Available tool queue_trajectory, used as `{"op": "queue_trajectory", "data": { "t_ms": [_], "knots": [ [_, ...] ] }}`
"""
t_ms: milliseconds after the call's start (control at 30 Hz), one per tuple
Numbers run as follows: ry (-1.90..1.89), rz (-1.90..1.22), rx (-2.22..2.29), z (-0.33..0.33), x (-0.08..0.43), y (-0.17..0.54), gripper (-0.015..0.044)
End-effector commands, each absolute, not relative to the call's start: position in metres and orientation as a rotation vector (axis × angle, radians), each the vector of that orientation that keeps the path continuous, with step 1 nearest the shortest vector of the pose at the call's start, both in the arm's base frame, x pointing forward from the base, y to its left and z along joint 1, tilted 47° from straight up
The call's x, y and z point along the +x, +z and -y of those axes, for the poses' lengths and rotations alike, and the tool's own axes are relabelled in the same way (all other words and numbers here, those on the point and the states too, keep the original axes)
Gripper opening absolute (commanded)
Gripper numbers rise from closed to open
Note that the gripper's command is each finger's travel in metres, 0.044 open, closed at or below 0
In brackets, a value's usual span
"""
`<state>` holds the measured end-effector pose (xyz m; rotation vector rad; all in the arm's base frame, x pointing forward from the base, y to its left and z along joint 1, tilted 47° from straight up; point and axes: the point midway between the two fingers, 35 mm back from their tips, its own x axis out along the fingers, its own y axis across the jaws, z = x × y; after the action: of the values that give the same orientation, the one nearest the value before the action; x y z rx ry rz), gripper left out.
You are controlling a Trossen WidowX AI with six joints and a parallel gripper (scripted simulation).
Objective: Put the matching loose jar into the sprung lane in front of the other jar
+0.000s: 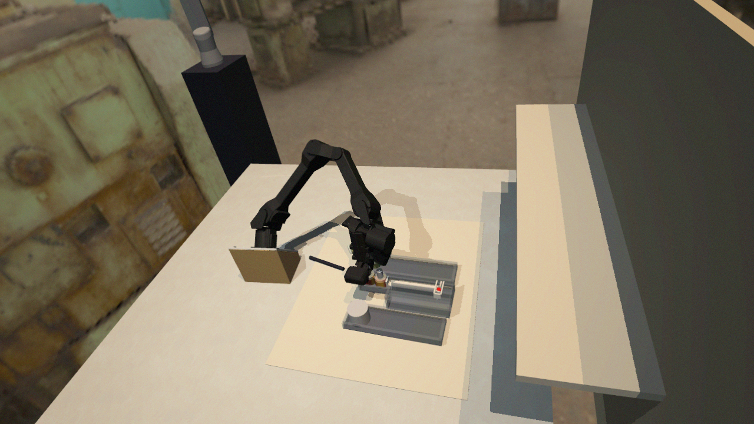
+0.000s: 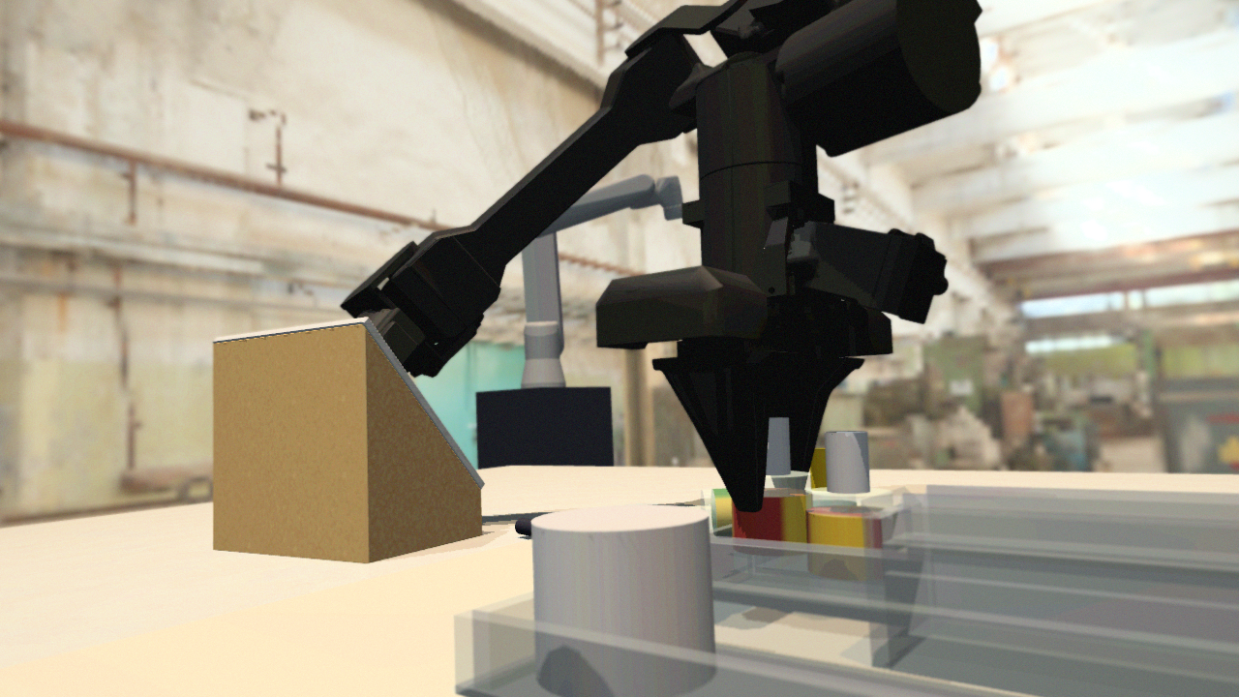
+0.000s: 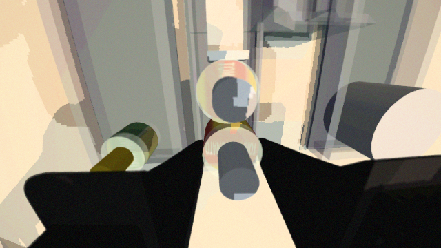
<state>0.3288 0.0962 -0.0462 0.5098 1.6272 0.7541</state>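
Observation:
My gripper (image 2: 775,489) (image 3: 229,145) is shut on the red-and-yellow jar with a grey cap (image 2: 784,520) (image 3: 238,172). It holds this jar upright at the front of the sprung lane (image 3: 191,62), in line with the lane jar. Its base looks a little higher than the lane jar's base. The lane jar (image 1: 380,279) (image 2: 844,529) (image 3: 225,70), yellow and red with a grey cap, stands just behind it, close or touching. The white pusher plate (image 3: 227,54) is behind the lane jar. A red-marked slider (image 1: 438,287) shows farther back. The low front stop is hidden.
A green jar with a yellow cap (image 3: 148,138) stands at one side lane's front. Another green-yellow jar (image 2: 720,508) shows behind my finger. A large grey cylinder (image 1: 358,311) (image 2: 623,597) (image 3: 403,120) stands in the other side lane. A brown box (image 1: 266,265) (image 2: 289,441) is by the arm base.

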Motion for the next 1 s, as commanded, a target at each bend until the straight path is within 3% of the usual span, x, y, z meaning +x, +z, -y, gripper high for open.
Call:
{"op": "queue_trajectory", "data": {
  "t_ms": [0, 967],
  "knots": [
    [0.766, -1.612, 0.512, -0.1014, 0.3311, -0.0464, 0.0000],
    [0.766, -1.612, 0.512, -0.1046, 0.3294, -0.0496, 0.0000]
  ]
}}
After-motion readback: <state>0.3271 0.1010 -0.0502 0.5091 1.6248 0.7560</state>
